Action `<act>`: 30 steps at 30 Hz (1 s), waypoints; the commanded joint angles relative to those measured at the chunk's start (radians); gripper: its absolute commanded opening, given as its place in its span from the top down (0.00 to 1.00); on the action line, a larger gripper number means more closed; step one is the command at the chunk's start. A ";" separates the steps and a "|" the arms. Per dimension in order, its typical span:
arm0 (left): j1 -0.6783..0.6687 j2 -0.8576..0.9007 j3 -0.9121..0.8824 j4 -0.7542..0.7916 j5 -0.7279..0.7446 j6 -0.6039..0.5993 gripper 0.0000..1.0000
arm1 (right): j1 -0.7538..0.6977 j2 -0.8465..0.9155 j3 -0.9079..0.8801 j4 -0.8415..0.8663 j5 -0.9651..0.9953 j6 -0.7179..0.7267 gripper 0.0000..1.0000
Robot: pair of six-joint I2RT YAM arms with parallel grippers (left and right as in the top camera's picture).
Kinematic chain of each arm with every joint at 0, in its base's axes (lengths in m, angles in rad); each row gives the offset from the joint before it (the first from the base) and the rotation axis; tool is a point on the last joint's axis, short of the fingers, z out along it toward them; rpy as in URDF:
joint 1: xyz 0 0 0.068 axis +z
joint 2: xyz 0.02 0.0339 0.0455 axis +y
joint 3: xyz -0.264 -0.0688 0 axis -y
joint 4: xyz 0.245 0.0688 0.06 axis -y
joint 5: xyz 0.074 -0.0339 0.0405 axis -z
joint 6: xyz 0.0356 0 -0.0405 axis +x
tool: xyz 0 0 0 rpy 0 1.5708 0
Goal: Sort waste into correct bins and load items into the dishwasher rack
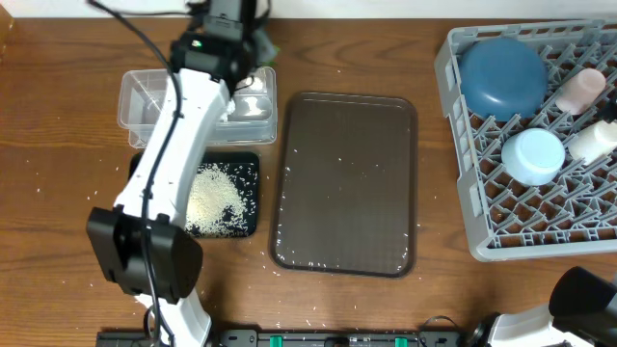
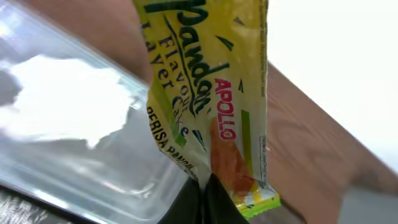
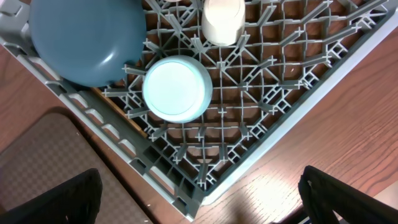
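My left gripper [image 2: 208, 200] is shut on the lower edge of the yellow-green-orange snack wrapper [image 2: 205, 93], which hangs beside the far rim of the clear tub [image 2: 93, 168]. From overhead, that gripper [image 1: 253, 39] is at the back of the table, just beyond the tub [image 1: 145, 96], which holds white tissue [image 1: 246, 104]. Rice grains [image 1: 214, 198] lie in the black tray-bin [image 1: 246, 164]. The grey rack [image 1: 463, 145] holds the dark-blue bowl [image 1: 501, 75], light-blue bowl [image 1: 533, 156], pink cup [image 1: 581, 90] and white cup [image 1: 593, 142]. My right gripper [image 3: 199, 202] is open and empty above the rack's corner [image 3: 205, 186].
A dark-brown serving tray [image 1: 347, 183] lies in the middle with a few stray rice grains on it. More grains are scattered on the wooden table [image 1: 58, 193] around the bins. My left arm [image 1: 174, 164] stretches across the black tray-bin and the tub.
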 commanded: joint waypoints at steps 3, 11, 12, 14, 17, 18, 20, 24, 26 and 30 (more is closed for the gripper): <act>0.067 0.026 -0.015 -0.047 -0.021 -0.208 0.92 | -0.005 0.006 -0.002 -0.001 0.007 -0.008 0.01; 0.087 0.030 -0.015 -0.090 -0.021 -0.229 0.43 | -0.005 0.006 -0.002 -0.001 0.007 -0.008 0.01; 0.087 0.030 -0.016 -0.094 -0.021 -0.229 0.41 | -0.005 0.006 -0.002 -0.001 0.007 -0.008 0.01; 0.087 0.030 -0.015 -0.106 -0.021 -0.228 0.39 | -0.005 0.006 -0.002 -0.001 0.007 -0.008 0.01; 0.087 0.024 -0.015 -0.134 -0.021 -0.222 0.39 | -0.005 0.006 -0.002 -0.001 0.007 -0.008 0.01; 0.087 0.020 -0.015 -0.138 -0.021 -0.211 0.39 | -0.005 0.006 -0.002 -0.001 0.007 -0.008 0.01; 0.087 0.006 -0.015 -0.138 -0.021 -0.178 0.39 | -0.005 0.006 -0.002 -0.001 0.007 -0.008 0.01; 0.087 -0.015 -0.015 -0.115 -0.021 -0.145 0.40 | -0.005 0.006 -0.002 -0.001 0.007 -0.008 0.01; 0.087 -0.015 -0.015 -0.075 -0.021 -0.083 0.42 | -0.005 0.006 -0.002 -0.001 0.007 -0.008 0.01; 0.087 -0.007 -0.016 -0.042 -0.021 0.033 0.42 | -0.005 0.006 -0.002 -0.001 0.007 -0.009 0.01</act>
